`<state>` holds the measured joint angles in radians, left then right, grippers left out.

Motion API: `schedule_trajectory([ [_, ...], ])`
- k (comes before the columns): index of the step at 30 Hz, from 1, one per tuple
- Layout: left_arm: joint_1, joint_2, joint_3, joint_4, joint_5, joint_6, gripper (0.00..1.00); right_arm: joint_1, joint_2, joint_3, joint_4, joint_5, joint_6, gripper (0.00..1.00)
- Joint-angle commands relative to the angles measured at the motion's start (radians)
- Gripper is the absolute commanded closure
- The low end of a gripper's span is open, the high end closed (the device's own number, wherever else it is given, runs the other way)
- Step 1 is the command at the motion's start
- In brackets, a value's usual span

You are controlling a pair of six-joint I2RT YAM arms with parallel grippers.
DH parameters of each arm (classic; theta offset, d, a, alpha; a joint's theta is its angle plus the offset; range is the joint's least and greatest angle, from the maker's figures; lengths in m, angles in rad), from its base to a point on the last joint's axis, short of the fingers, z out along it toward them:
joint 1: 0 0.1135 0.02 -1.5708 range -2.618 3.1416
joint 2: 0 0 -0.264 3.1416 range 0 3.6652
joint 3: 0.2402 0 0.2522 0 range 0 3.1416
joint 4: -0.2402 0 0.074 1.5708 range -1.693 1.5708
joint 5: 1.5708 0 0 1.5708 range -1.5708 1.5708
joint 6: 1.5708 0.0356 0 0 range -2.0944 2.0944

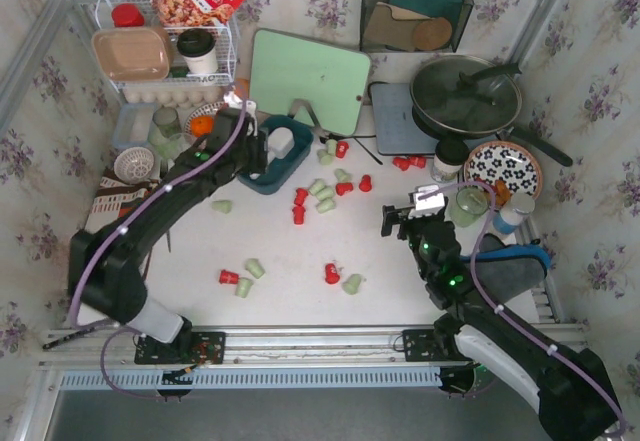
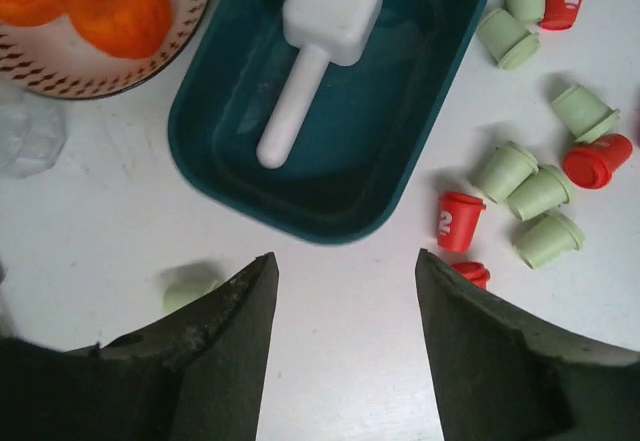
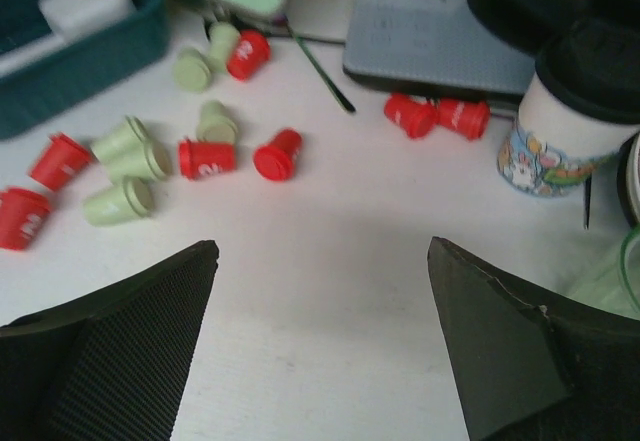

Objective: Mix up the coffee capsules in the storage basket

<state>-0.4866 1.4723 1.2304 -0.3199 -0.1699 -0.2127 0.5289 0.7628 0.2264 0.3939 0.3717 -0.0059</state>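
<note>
Both arms are black, built of thick rounded links. The left arm [image 1: 190, 186] has a pale grey link [image 1: 155, 316] near its base, at seven o'clock in the overhead view. The right arm [image 1: 525, 366] has a similar pale patch at five o'clock. A lavender cable [image 1: 145, 208] with white clips runs along each arm. Small green lights [image 1: 455, 281] glow on the right arm, and a white tag [image 1: 430, 199] sits on its wrist. The left claw [image 2: 345, 261] has dark, scuffed fingers [image 2: 210, 361]. On the right claw [image 3: 325, 246], the nine o'clock finger has a woven texture.
</note>
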Motion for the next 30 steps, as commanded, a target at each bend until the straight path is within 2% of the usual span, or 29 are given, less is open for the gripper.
schedule_trajectory([
  [1, 0.043, 0.185, 0.188, -0.18, 0.123, 0.035, 0.4, 0.001, -0.067, 0.01, 0.068, -0.049, 0.021, 0.07],
  [7, 0.077, 0.461, 0.479, -0.318, 0.132, 0.108, 0.44, 0.002, -0.122, -0.031, 0.102, -0.102, 0.054, 0.07],
  [8, 0.082, 0.51, 0.529, -0.339, 0.134, 0.111, 0.48, 0.001, -0.121, -0.027, 0.096, -0.105, 0.056, 0.07],
  [11, 0.097, 0.638, 0.667, -0.405, 0.146, 0.125, 0.52, 0.002, -0.116, -0.021, 0.084, -0.108, 0.059, 0.07],
  [15, 0.106, 0.754, 0.806, -0.477, 0.152, 0.167, 0.54, 0.001, -0.12, -0.02, 0.082, -0.113, 0.06, 0.07],
  [18, 0.112, 0.811, 0.862, -0.52, 0.137, 0.18, 0.54, 0.002, -0.121, -0.02, 0.082, -0.115, 0.06, 0.07],
  [25, 0.125, 0.872, 0.872, -0.53, 0.168, 0.198, 0.54, 0.002, -0.116, -0.019, 0.086, -0.13, 0.061, 0.07],
  [30, 0.133, 0.951, 0.956, -0.59, 0.164, 0.218, 0.54, 0.002, -0.111, -0.018, 0.089, -0.135, 0.059, 0.07],
])
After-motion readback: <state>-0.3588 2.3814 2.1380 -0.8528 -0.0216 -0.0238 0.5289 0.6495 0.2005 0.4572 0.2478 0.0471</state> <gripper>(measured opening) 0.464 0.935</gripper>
